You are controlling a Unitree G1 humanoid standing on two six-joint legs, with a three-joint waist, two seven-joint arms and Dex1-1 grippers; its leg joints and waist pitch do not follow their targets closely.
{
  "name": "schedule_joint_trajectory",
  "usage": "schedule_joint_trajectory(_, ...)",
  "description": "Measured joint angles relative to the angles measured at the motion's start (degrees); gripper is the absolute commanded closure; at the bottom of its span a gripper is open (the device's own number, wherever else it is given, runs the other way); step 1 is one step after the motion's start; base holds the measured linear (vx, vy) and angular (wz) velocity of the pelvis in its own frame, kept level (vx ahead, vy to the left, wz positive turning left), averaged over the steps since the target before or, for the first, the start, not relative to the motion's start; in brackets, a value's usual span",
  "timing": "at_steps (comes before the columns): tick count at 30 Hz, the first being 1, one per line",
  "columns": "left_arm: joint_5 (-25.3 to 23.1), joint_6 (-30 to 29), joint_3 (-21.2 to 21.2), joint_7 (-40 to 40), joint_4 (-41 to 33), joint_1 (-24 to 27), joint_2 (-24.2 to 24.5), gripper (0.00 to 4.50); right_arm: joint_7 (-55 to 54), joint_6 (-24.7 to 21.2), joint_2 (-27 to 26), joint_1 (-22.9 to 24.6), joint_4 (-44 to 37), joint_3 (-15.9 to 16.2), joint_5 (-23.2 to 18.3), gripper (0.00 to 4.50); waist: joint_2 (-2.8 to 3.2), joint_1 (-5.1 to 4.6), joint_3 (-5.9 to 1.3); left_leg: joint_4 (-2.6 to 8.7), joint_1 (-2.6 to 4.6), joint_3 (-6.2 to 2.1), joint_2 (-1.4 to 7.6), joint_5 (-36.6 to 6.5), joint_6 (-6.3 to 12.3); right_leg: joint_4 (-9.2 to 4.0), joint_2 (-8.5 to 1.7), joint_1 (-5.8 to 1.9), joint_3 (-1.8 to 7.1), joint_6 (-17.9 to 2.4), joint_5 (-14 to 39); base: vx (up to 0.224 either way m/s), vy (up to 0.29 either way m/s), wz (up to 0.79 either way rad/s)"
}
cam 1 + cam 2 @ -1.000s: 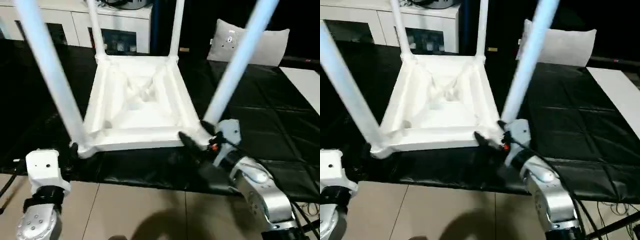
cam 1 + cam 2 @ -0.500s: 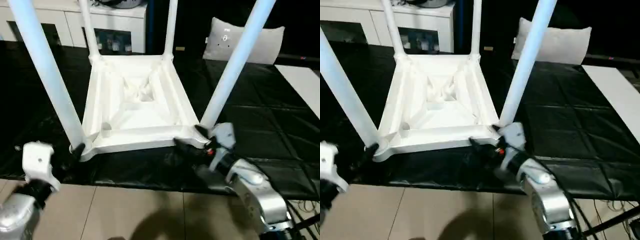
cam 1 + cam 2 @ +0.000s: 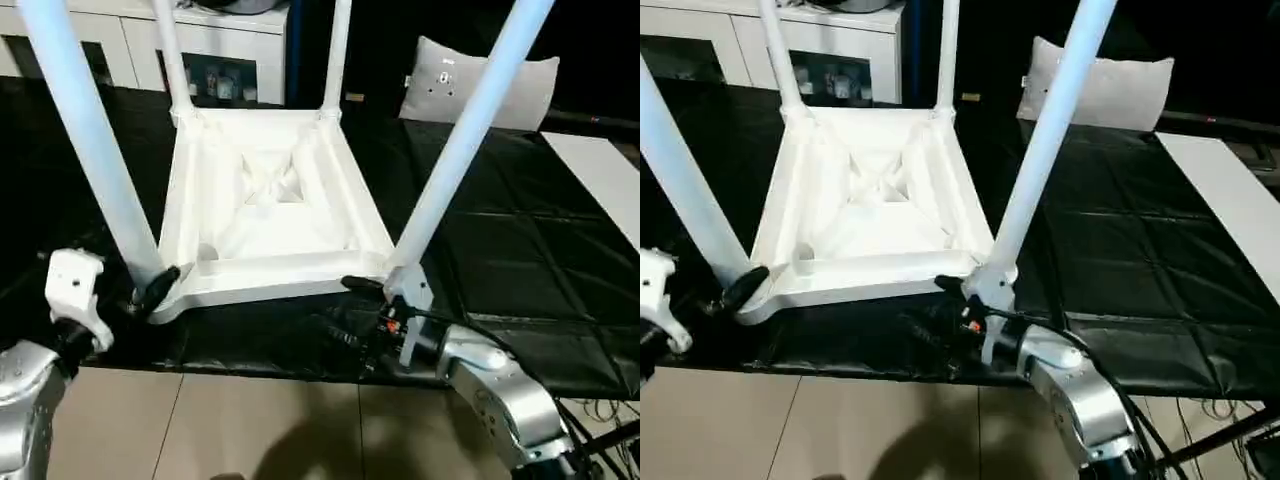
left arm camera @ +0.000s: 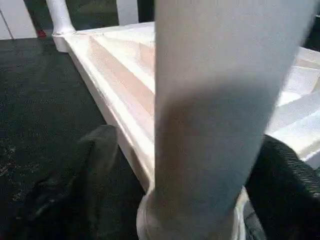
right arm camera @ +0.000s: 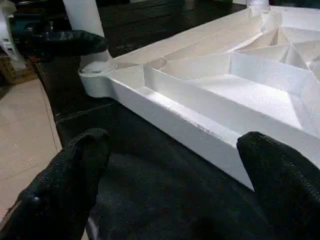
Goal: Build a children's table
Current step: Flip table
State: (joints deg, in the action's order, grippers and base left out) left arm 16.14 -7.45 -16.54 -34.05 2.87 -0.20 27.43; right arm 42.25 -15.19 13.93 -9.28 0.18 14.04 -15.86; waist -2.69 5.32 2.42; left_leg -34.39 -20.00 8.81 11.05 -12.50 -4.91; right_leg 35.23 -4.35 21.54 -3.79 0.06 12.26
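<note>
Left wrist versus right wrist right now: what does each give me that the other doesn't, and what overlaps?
Left wrist view: the near-left leg close up, standing in its corner socket, the left gripper with jaws apart on either side. Right wrist view: the top's ribbed underside, tan floor, and the right gripper with jaws wide open before the near edge. Both: that leg's base, the white top, the black cover.

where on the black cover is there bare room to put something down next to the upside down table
The widest bare patch of black cover lies on the robot's right of the table, running toward the grey cushion. A narrower strip lies on its left. The near edge is crowded: the left gripper sits at one leg, the right gripper at the other near corner.
</note>
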Motion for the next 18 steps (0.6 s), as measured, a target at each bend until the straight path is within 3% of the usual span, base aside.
schedule_joint_trajectory(2,0.06,0.0,-0.06,0.69,0.01,-0.43,-0.22,0.52,0.0,-0.25,-0.05,-0.1,0.18,0.0,0.0,0.0,0.1,0.15,0.05,0.0,0.0,0.0,0.02,0.0,-0.01,0.04,0.01,-0.01,0.0,-0.02,0.01,0.0,0.0,0.0)
schedule_joint_trajectory(3,0.07,0.0,-0.13,1.12,0.0,-0.46,-0.67,0.83,-0.04,-0.36,-0.12,-0.14,0.43,0.01,0.08,0.0,0.1,0.2,0.05,0.0,0.0,0.01,0.02,0.0,-0.01,0.04,0.01,-0.01,0.0,-0.02,0.01,0.0,0.0,0.0)
schedule_joint_trajectory(5,0.42,0.18,-0.22,2.17,-0.02,-0.45,-2.45,0.76,-0.19,-0.89,-0.59,-0.45,1.21,0.02,0.16,0.0,0.16,0.41,0.09,-0.01,0.0,0.04,0.01,0.0,-0.01,0.04,0.0,0.0,0.01,-0.06,-0.01,0.0,0.0,0.0)
schedule_joint_trajectory(7,0.5,0.5,-0.23,3.17,-0.02,-0.43,-3.55,1.2,-0.31,-1.11,-1.03,-0.72,1.43,0.02,0.14,0.0,0.22,0.62,0.12,0.0,0.01,0.04,0.05,0.02,-0.03,0.08,0.01,0.02,0.0,-0.06,-0.01,0.0,0.0,0.0)
schedule_joint_trajectory(12,0.51,1.56,0.04,3.72,-0.18,-0.37,-4.79,1.3,-0.29,-1.06,-1.24,-1.72,2.79,0.02,0.16,0.0,0.3,0.88,0.16,0.0,0.01,0.04,0.06,0.05,-0.09,0.12,0.02,0.05,0.0,-0.09,-0.02,0.0,0.0,0.0)
schedule_joint_trajectory(14,0.53,1.66,0.06,3.91,-0.29,-0.31,-5.28,1.65,-0.29,-0.95,-1.27,-1.72,2.96,0.02,0.22,0.0,0.34,1.06,0.2,-0.01,0.0,0.04,0.05,0.05,-0.09,0.11,0.02,0.06,0.01,-0.09,-0.03,0.0,0.0,0.0)
schedule_joint_trajectory(18,0.92,1.96,0.3,4.65,-0.63,-0.02,-6.24,1.8,-0.28,-0.82,-1.32,-1.71,2.95,0.02,0.31,0.0,0.48,1.12,0.28,0.0,0.0,0.05,0.06,0.05,-0.1,0.12,0.02,0.06,0.01,-0.09,-0.03,0.0,0.0,0.0)
